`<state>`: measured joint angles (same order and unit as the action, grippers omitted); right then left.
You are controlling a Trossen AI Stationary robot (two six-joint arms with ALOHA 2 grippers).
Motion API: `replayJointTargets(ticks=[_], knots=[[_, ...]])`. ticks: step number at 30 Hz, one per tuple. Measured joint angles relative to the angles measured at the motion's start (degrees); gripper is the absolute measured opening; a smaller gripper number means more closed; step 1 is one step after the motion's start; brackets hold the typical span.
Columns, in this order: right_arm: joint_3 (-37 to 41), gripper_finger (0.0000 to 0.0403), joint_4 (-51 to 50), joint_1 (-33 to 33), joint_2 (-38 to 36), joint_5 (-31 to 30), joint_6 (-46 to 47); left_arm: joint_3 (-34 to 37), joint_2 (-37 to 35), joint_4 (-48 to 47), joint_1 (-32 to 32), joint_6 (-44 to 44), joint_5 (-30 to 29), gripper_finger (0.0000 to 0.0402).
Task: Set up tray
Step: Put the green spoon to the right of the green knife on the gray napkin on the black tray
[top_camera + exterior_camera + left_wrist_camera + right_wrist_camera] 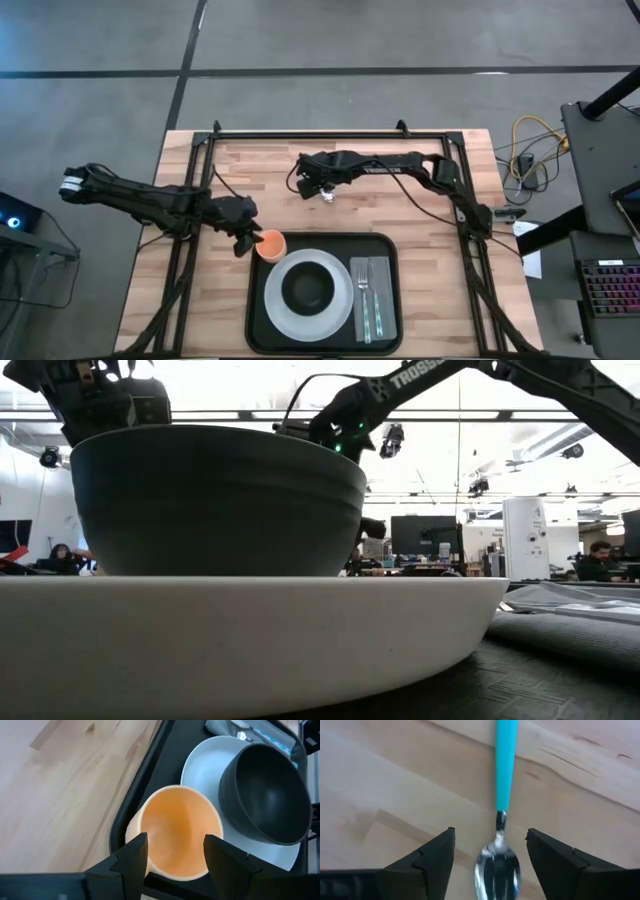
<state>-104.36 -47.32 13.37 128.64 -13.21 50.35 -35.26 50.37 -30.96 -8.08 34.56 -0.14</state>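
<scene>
**Tray set-up: cup at the corner, spoon still out**

Left pincer [250, 241], spread, straddles the orange cup [270, 244] at the tray's [390, 250] 10 o'clock corner. We log the tray at the surface's [420, 215] 6 o'clock edge, holding plate [276, 305], bowl [308, 288], napkin [383, 300]. Right pincer [326, 192], spread, hangs over the teal spoon [502, 795]; handle runs straight ahead between the fingers. We judge this arm nearer it.

A grey tiled floor [330, 40] surrounds the wooden table [270, 165], while beyond it an open workshop holds black monitors [420, 538], a white cabinet [527, 538] and bright ceiling lights [440, 460].
</scene>
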Motion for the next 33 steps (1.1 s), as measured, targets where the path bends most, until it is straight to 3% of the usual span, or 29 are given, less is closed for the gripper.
replayJointTargets(ticks=[7, 14, 20, 28, 33], knots=[[-0.27, 0.0238, 3.32, 0.60, 2.93, 1.27, 0.20, 1.17, 0.00, -0.03, 0.00, 0.01, -0.09, 0.0173], [-1.26, 0.0209, 3.23, 1.06, 5.85, 1.38, 2.01, 1.53, 0.00, -0.02, 0.00, 0.01, -0.13, 0.0173], [-1.36, 0.0151, 3.13, 1.49, 6.25, 0.45, 2.14, 2.17, 0.00, -0.09, 0.00, 0.01, -0.13, 0.0173], [-1.27, 0.0031, 3.05, 2.93, 6.18, 0.76, 2.16, 2.29, 0.05, -0.04, 0.00, 0.01, -0.11, 0.0173], [-1.18, 0.0021, 2.64, 2.80, 5.61, 4.13, -0.06, 2.29, 0.20, 0.16, 0.00, 0.03, -0.11, 0.0173]])
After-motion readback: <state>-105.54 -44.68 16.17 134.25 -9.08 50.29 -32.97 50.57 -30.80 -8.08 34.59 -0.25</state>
